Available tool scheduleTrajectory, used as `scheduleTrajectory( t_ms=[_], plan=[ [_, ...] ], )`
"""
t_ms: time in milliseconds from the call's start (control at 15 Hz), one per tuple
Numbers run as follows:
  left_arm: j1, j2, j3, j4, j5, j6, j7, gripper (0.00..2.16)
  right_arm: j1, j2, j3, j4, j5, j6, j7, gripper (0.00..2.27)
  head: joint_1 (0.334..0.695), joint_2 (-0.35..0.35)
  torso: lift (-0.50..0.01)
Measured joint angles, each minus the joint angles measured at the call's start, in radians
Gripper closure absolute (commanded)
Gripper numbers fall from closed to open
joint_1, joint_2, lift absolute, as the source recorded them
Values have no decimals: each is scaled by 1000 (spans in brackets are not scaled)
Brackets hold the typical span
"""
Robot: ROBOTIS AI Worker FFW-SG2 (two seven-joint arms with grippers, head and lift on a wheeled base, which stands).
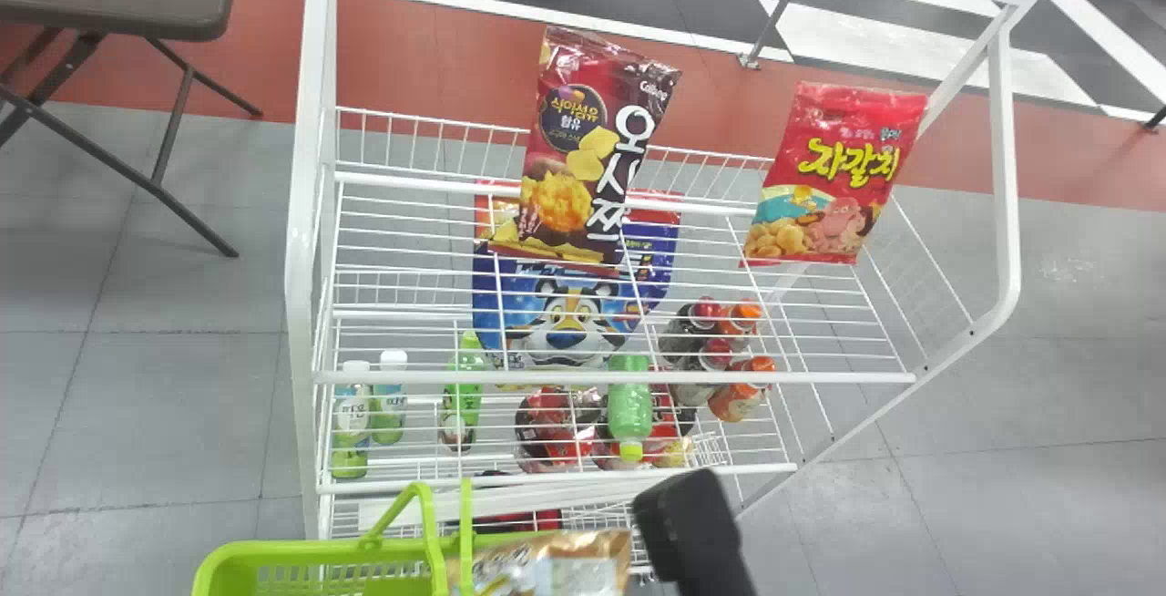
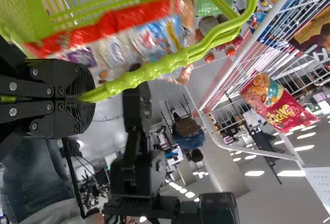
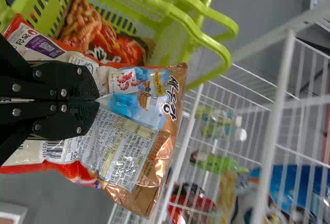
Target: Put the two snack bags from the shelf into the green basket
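- Left gripper (image 2: 86, 98) is clamped on the green basket's handles (image 2: 170, 65), and I've got it at the shelf (image 1: 547, 377) front
- My right gripper (image 1: 679, 523) is pinching the blue-and-orange bag (image 3: 139, 149), upright, at the basket's (image 1: 239, 554) right end; over or just beside, I can't tell
- And inside the basket, there's a reddish bag (image 3: 105, 34)
- Up on the top shelf, a maroon bag (image 1: 583, 154) and, to its right, a red bag (image 1: 833, 172)

Snack bag (image 3: 136, 144) glossy, crinkly plastic film; basket (image 1: 301, 552) smooth plastic; wire shelf (image 1: 547, 378) smooth metal w/ semi-gloss fin.
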Motion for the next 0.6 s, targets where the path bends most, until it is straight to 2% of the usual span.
scheduleTrajectory(
  t_ms=[267,533,600],
  plan=[
    [3,0,-12,-4,-11,-3,2,1899,-50,6,128,142,31,-50,-12,2111,695,-350,-12],
    [6,0,-25,-10,-25,-3,5,1899,-91,7,226,273,83,-281,-14,2111,695,-350,-12],
    [7,0,-26,-11,-26,-3,4,1899,-103,7,247,306,96,-344,-14,2044,695,-350,-12]
  ],
)
